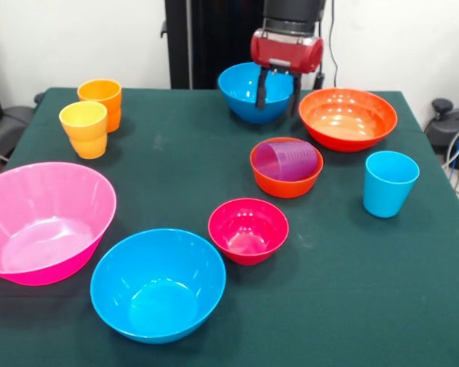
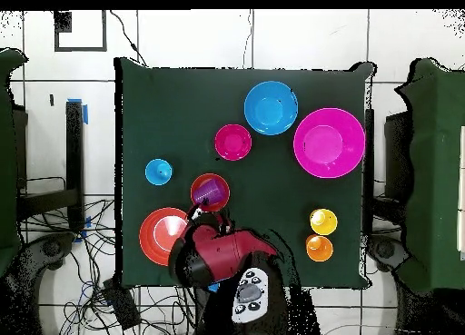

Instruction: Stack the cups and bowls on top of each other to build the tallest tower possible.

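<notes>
**A:** Where is the red and black gripper (image 1: 276,90) right now?

**B:** It hangs at the far side of the dark green tabletop (image 1: 168,164). It is in front of the round shiny blue plastic bowl (image 1: 254,92) back there. Its two dark fingers (image 1: 261,90) point down with a gap between them. It holds nothing.

**A:** And the tower?

**B:** It has only just begun. The see-through purple plastic cup (image 1: 288,160) lies on its side inside the small orange-red plastic bowl (image 1: 286,167). That bowl sits just in front of the gripper, a bit toward the light blue plastic cup (image 1: 389,183).

**A:** Which way does the purple cup point?

**B:** Its open mouth seems to face the wide orange-red plastic bowl (image 1: 347,118), but it is hard to tell, because you can see through it. So its long way lies nearly flat, not straight up.

**A:** Why does that matter?

**B:** I think the gripper has to come toward us and down to reach it. The small magenta plastic bowl (image 1: 248,230) is nearer to us still.
</notes>
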Motion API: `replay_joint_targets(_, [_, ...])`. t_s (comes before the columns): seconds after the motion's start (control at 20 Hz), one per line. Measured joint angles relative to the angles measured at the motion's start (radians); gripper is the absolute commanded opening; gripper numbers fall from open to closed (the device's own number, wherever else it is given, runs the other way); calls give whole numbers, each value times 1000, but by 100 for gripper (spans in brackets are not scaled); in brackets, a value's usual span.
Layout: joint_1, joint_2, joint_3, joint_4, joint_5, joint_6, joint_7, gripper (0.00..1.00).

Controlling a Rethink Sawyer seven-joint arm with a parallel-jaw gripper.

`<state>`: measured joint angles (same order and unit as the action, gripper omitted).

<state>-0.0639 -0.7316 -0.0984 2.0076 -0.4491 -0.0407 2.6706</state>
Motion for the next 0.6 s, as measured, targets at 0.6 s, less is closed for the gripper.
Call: replay_joint_targets(0.6, [-10,-22,38,-70,0,58,0,100])
